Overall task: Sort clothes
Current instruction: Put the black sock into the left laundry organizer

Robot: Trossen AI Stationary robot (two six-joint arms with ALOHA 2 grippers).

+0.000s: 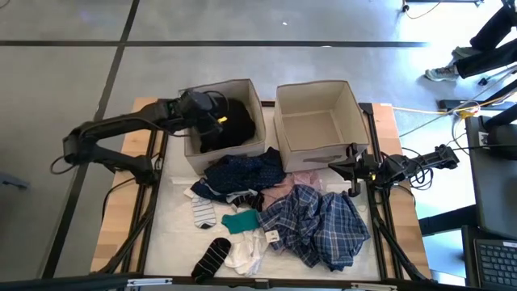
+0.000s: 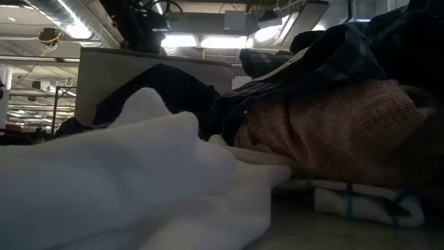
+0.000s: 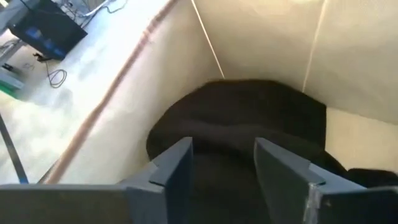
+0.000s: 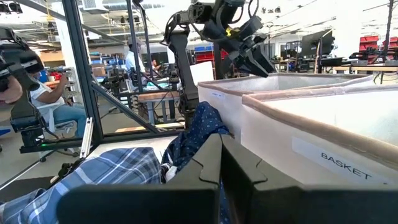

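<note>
Up over the left box (image 1: 194,145), the left gripper (image 1: 216,121) hangs with its fingers (image 3: 177,171) parted and nothing between them; a black garment (image 3: 249,124) lies in that box just beneath. Beside it stands the right box (image 1: 315,117) (labelled BASKET). In front of the left box the other clothes (image 1: 275,214) lie heaped on the table. The right gripper (image 1: 349,168) waits by the right box's front corner, fingers pressed together, empty.
</note>
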